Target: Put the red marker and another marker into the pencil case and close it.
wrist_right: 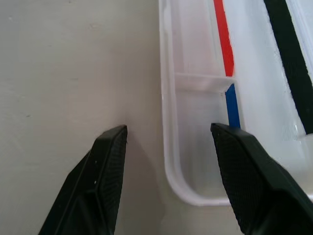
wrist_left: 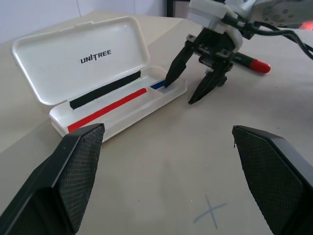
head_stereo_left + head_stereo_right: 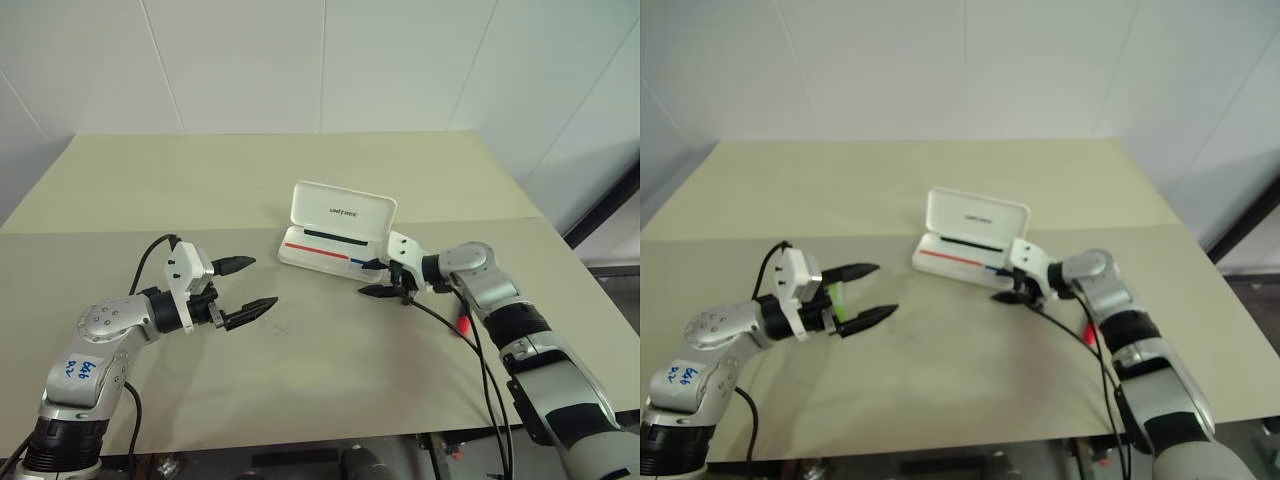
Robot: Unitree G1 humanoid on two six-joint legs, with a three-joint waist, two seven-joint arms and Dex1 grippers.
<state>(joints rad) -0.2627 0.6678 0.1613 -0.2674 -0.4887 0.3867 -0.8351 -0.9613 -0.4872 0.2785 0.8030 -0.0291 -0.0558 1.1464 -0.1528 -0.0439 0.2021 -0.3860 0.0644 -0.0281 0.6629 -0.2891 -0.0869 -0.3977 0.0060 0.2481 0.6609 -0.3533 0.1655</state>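
Note:
The white pencil case (image 3: 330,250) lies open mid-table, its lid (image 2: 83,56) upright, with red and blue lines in the tray. My right gripper (image 3: 378,278) is open and empty at the case's right end. One finger (image 1: 244,176) is over the tray and the other (image 1: 95,181) over the table outside the rim. The red marker (image 2: 254,63) lies on the table behind that arm, to the right of the case. My left gripper (image 3: 262,282) hovers open and empty left of the case. The lime-green marker (image 3: 838,298) lies on the table just beside it.
A faint pencilled cross (image 2: 210,215) marks the table in front of the case. A black cable (image 3: 480,360) trails from my right wrist over the table. The table's front edge (image 3: 330,432) is near, and a seam (image 3: 120,230) crosses behind the case.

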